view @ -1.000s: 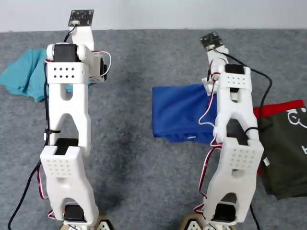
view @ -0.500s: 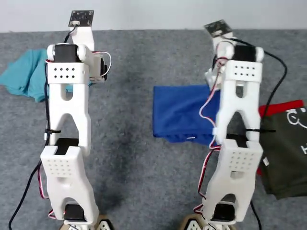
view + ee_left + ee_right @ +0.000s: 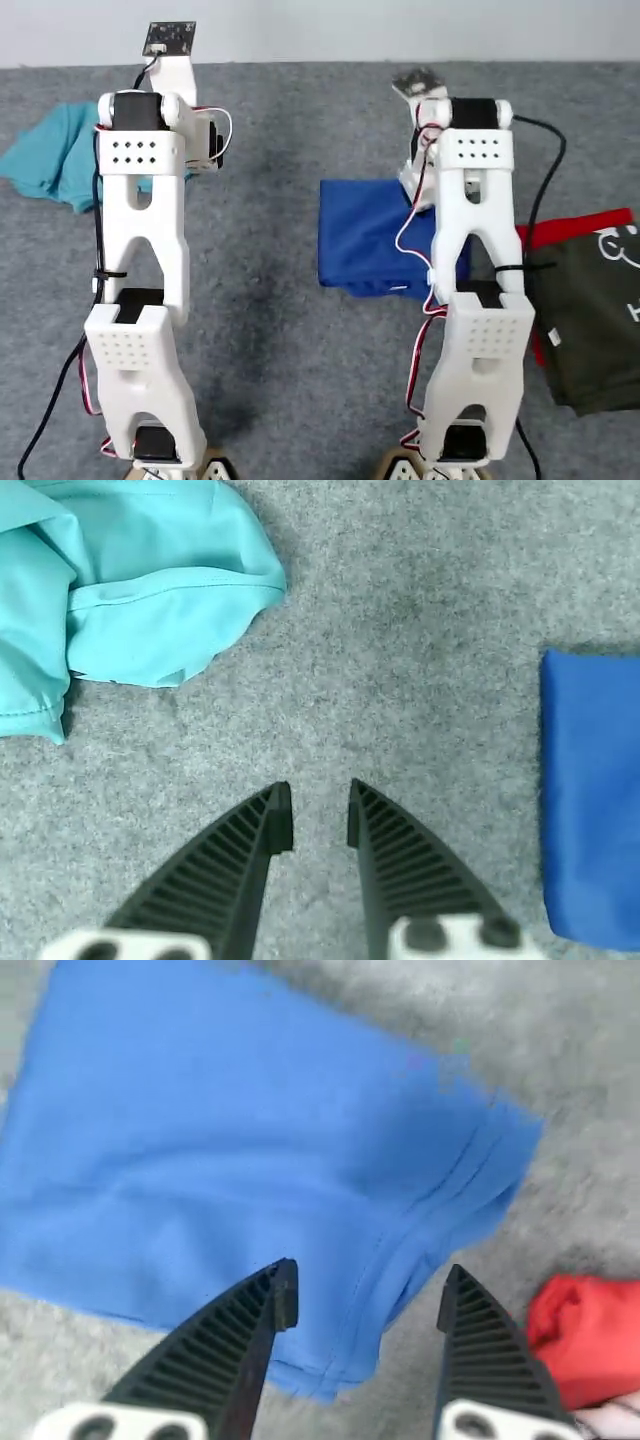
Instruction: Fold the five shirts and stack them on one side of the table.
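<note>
seemingly midway: folded blue shirt (image 3: pixel 365 240) near centre beneath part-open right gripper (image 3: pixel 370 1290), dark shirt (image 3: pixel 590 320) atop red shirt (image 3: pixel 590 225) at 3 o'clock, crumpled teal shirt (image 3: pixel 45 155) at 10 o'clock, left gripper (image 3: pixel 320 805) narrowly parted, empty.

The left arm (image 3: pixel 150 250) and right arm (image 3: pixel 465 235) are white plastic shells with perforated panels, black servos at the joints, and red, white and black cables. The left tool (image 3: pixel 320 815) and right tool (image 3: pixel 368 1295) have black ribbed fingers (image 3: pixel 230 870) on white mounts

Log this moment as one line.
left gripper slightly open over table | right gripper open above blue shirt | teal shirt crumpled
</note>
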You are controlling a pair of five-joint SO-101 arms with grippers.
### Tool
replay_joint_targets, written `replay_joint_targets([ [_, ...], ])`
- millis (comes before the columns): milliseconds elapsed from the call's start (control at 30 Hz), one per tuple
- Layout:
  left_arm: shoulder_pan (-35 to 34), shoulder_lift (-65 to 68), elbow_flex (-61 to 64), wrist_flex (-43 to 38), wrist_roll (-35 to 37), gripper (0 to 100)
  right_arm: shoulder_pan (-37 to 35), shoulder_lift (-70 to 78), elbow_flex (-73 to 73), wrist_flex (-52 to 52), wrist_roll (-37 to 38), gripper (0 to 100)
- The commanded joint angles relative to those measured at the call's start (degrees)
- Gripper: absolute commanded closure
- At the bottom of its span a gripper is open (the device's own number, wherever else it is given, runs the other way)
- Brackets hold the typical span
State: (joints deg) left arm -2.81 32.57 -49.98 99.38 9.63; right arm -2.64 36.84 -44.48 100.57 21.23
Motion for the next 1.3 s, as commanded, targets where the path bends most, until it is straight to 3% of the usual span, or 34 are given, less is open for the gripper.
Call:
replay_joint_targets([
  [0, -0.18, -3.60, -0.22, 1.14, -0.44, 91, -0.31, -3.56, 4.40, 2.33, -0.62, 76.1],
  [467, 0.00, -3.60, -0.13, 1.14, -0.44, 91, 5.76, 1.36, 8.00, -5.93, -11.08, 75.9],
  [967, 0.00, -3.60, -0.13, 1.14, -0.44, 91, 7.25, 15.69, 8.00, -23.52, -10.64, 76.5],
  [1033, 0.00, -3.60, -0.13, 1.14, -0.44, 91, 7.34, 16.22, 8.00, -23.16, -10.55, 81.8],
  [1133, 0.00, -3.60, -0.13, 1.14, -0.44, 91, 7.60, 16.22, 8.00, -22.55, -10.64, 99.5],
  [1200, 0.00, -3.60, -0.13, 1.14, -0.44, 91, 7.60, 16.22, 8.00, -21.49, -10.55, 96.2],
  [1267, 0.00, -3.60, -0.13, 1.14, -0.44, 91, 7.60, 15.96, 8.00, -20.35, -10.55, 99.2],
])
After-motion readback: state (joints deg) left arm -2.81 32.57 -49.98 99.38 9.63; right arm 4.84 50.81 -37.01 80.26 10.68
